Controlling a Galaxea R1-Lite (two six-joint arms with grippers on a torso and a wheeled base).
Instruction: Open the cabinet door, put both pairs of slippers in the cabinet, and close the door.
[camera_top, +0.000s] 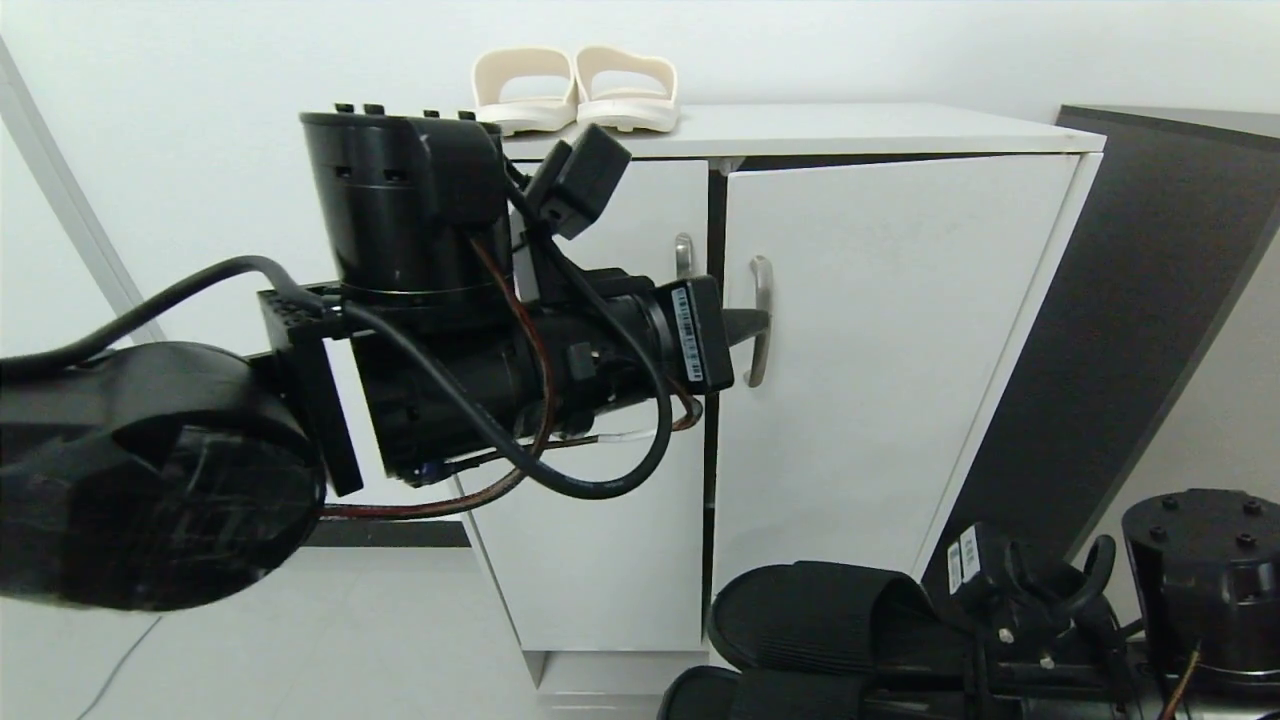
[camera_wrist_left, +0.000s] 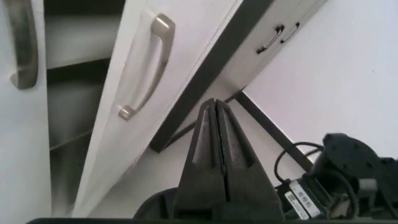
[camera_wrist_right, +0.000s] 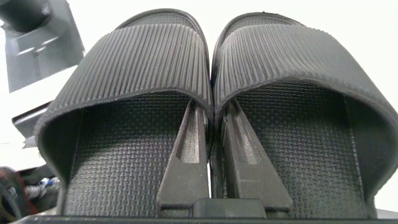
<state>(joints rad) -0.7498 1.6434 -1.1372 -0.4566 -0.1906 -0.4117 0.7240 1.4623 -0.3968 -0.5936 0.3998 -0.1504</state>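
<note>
Although cut off at the frame edge, the ribbed black slippers (camera_wrist_right: 137, 68) sat pinched between fingers of the right gripper (camera_wrist_right: 213, 118), the left gripper (camera_wrist_left: 216, 109) clenched empty.

White 2-door cabinet (camera_top: 900, 130): right door (camera_top: 880, 350) slightly ajar. Cream slippers (camera_top: 577, 88), 1 pair, side by side at its top's left front edge. Black slippers (camera_top: 820, 610) clamped together in right gripper (camera_wrist_right: 214, 109).

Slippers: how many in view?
4. Two cream slippers side by side on the cabinet top; two black slippers down front, clamped together by the right pincer. Cabinet interior mostly hidden.
</note>
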